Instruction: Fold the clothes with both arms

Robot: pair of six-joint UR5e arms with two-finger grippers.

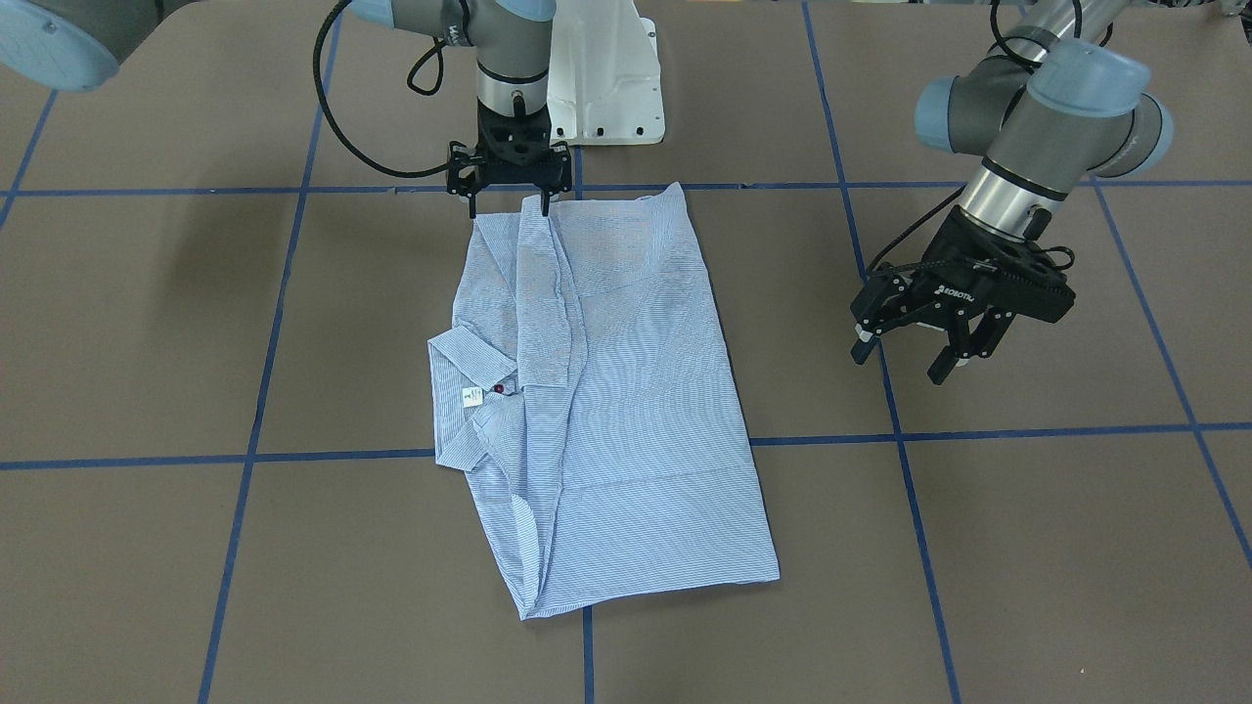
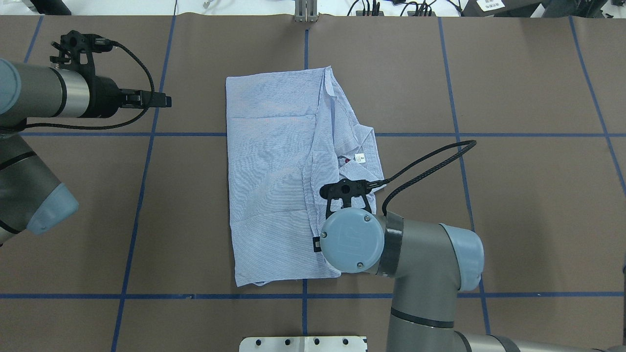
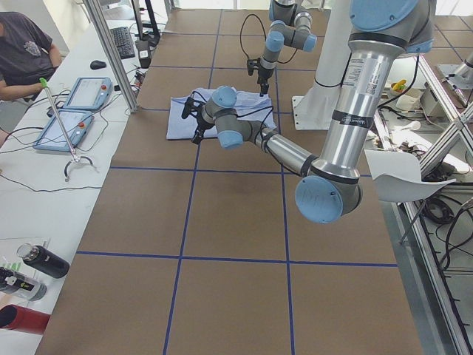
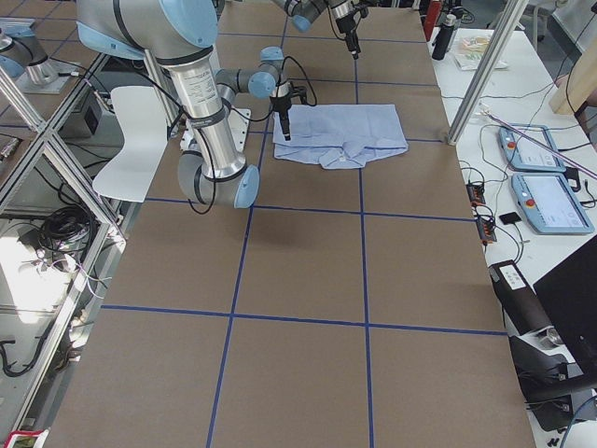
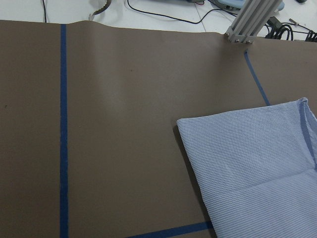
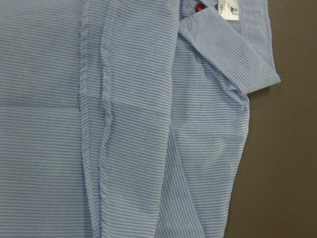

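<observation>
While the folded shirt (image 1: 606,391) lies on the tabletop (image 1: 978,548), long axis running away from me, my right tool (image 1: 509,208) hangs spread over its near edge, nearer than my left tool (image 1: 905,364), likewise spread.

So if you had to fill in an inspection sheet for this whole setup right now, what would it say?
surface: brown table cover, flat, marked with a blue tape grid.
job's things: striped blue shirt folded to a rough rectangle, collar poking out one side.
clutter: nothing seen.
grippers: right gripper open, at the shirt's edge nearest the robot; left gripper open, off to the shirt's side, holding nothing.
cables: black cable loops out from the right wrist; second black cable runs along the left wrist.
surroundings: side bench with teach pendants and bottles; a seated person.
</observation>
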